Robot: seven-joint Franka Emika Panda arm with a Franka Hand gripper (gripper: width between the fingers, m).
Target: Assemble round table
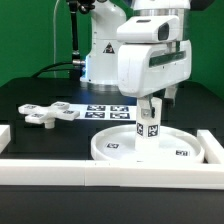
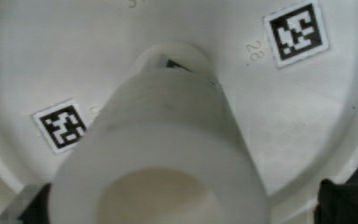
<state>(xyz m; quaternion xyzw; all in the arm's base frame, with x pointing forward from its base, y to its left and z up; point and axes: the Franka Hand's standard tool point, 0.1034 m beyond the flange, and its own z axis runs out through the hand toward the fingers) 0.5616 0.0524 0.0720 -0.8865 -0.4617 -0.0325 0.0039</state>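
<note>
The round disc (image 1: 140, 146) lies flat on the worktop (image 1: 40, 100) at lower centre of the exterior view, pressed against the white border rails (image 1: 60, 165), probably to keep it steady. The leg (image 1: 150, 125) stands upright on it, apparently seated. The tool (image 1: 152, 112) straddles the leg, fingers apart, not clamping. The cross-shaped foot (image 1: 48, 114) waits at left.

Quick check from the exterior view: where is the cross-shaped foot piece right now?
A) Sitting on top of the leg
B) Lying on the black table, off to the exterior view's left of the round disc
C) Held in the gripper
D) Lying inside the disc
B: the cross-shaped foot piece lies flat on the black table, apart from the round disc, while the leg stands on the disc below the gripper.
</note>
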